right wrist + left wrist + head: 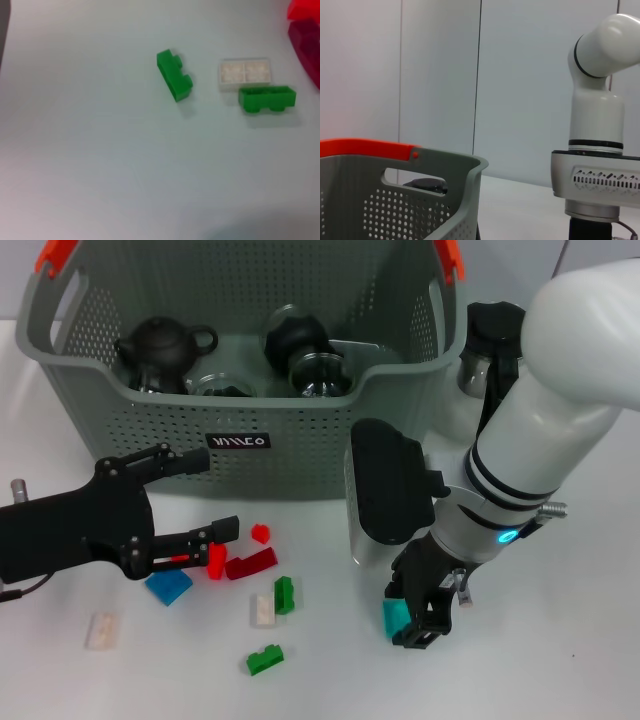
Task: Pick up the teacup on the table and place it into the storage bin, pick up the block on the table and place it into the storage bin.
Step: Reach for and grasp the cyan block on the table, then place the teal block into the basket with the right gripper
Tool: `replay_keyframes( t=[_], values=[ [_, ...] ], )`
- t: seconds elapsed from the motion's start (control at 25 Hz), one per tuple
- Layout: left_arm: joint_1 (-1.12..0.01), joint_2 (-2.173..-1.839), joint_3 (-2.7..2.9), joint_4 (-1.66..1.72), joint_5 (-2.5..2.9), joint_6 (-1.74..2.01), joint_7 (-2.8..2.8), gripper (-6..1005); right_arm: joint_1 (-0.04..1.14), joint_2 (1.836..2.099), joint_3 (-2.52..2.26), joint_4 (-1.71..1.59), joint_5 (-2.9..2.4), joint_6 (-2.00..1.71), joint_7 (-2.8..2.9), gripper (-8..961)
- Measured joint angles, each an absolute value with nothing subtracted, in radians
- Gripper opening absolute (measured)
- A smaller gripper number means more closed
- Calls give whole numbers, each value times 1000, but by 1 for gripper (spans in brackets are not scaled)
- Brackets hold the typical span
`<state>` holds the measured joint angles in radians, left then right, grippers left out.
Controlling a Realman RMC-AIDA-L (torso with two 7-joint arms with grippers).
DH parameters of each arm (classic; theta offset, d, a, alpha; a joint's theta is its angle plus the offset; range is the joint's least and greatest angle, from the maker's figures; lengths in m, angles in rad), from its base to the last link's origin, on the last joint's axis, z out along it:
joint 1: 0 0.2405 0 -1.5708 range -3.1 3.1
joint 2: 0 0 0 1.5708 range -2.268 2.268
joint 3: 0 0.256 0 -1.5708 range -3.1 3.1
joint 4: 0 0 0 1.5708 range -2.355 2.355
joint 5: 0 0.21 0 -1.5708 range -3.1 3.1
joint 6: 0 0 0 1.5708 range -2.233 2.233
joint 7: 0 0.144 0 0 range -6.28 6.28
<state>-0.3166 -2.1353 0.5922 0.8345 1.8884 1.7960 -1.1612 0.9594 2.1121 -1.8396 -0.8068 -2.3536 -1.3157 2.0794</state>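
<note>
Right hand (pixel 428 618) low on the counter (pixel 560 660), fingers closing around a teal block (pixel 396 617) near the front edge. Storage bin (pixel 240 400) lies toward the back edge. Left hand (pixel 205 510) spread over a red block (pixel 216 561).

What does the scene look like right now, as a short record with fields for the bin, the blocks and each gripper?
bin: grey storage bin at the table's far side, holding a black teapot and glassware
blocks: red, blue, green and white pieces loose on the table in front of the bin
left gripper: raised over the table, fingers open above a red block
right gripper: low at the table, closing around a teal block
</note>
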Motion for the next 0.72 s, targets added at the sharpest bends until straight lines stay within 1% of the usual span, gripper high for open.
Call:
replay_keyframes(
  t=[0.08, 0.32, 0.4, 0.6, 0.72],
  values=[
    [-319, -2135, 592, 830, 1888, 1794, -1161, 846, 974, 2112, -1840, -781, -2345, -1312, 2077, 671],
    [-329, -2126, 590, 804, 1888, 1793, -1154, 846, 975, 2104, -1815, -791, -2311, -1341, 2079, 479],
    [-328, -2126, 586, 804, 1888, 1797, -1153, 846, 965, 2101, -1773, -826, -2314, -1372, 2082, 436],
    [-318, -2126, 582, 807, 1888, 1813, -1144, 846, 911, 2095, -1549, -1001, -2383, -1493, 2084, 457],
    [-311, -2126, 581, 808, 1888, 1820, -1135, 847, 876, 2095, -1386, -1178, -2421, -1590, 2086, 470]
  ],
)
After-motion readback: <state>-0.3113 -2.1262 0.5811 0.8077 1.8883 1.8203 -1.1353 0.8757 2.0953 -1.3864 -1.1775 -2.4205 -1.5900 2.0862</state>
